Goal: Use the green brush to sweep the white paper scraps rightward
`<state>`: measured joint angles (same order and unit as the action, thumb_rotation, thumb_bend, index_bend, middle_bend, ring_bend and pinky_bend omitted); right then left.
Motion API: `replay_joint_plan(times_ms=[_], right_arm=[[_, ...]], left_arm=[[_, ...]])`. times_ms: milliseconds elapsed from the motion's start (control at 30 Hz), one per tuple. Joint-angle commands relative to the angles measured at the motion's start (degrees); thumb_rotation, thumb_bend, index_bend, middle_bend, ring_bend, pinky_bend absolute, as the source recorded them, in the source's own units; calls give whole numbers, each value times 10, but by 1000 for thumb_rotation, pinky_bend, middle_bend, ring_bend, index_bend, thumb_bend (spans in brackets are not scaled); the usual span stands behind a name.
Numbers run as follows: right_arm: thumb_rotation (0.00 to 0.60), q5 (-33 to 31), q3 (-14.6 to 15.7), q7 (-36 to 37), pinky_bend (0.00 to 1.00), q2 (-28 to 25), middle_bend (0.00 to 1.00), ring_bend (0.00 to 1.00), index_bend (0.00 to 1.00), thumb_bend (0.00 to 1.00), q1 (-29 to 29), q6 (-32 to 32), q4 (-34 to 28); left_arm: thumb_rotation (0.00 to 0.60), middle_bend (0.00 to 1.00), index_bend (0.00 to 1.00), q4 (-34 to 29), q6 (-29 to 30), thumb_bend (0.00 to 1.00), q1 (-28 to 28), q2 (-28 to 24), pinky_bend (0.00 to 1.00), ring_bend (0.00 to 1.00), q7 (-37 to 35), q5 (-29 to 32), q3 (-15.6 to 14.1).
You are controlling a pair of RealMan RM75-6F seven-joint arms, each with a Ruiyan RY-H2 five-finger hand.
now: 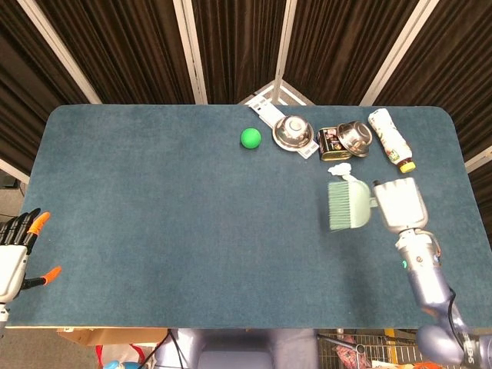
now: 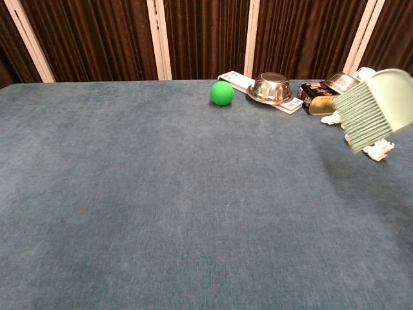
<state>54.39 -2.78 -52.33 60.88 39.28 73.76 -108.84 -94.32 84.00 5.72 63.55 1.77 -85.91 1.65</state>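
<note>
My right hand (image 1: 400, 204) holds the pale green brush (image 1: 347, 205) by its handle at the table's right side, bristles pointing left. In the chest view the brush (image 2: 377, 108) hangs above the cloth at the right edge, covering most of the white paper scraps (image 2: 377, 149). From the head view only the far end of the scraps (image 1: 339, 170) shows, just beyond the brush. My left hand (image 1: 15, 254) rests off the table's near left corner, open, with nothing in it.
Along the far edge stand a green ball (image 1: 250, 137), a steel bowl (image 1: 293, 132) on a white remote, a dark tin (image 1: 332, 144), a second steel bowl (image 1: 355, 137) and a bottle (image 1: 390, 139). Blue cloth (image 1: 169, 215) covers the table.
</note>
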Motion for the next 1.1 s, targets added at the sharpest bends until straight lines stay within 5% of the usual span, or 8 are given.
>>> replay_joint_plan(times_ms=[33,467,600,800,1100], right_arm=[[600,23,9,-1,878,31,955,979,772,502,-9,8,-26],[600,-22,3,-34,878,183,955,972,765,501,2,-9,46],[600,-40,6,-41,874,211,955,954,582,472,0,-13,93],[600,-39,20,-79,778,206,828,809,35,293,-6,3,122],[600,-32,35,-95,705,156,746,729,0,261,-28,31,89]], left_arm=[[600,0,0,1,-2,0,1,2,0,0,3,-1,-1],[600,0,0,2,-6,0,2,-2,0,0,-1,3,0],[600,0,0,2,-5,0,1,-3,0,0,-1,4,-1],[600,0,0,3,-4,0,-1,-3,0,0,0,6,0],[600,0,0,3,-2,0,-1,0,0,0,11,5,-1]])
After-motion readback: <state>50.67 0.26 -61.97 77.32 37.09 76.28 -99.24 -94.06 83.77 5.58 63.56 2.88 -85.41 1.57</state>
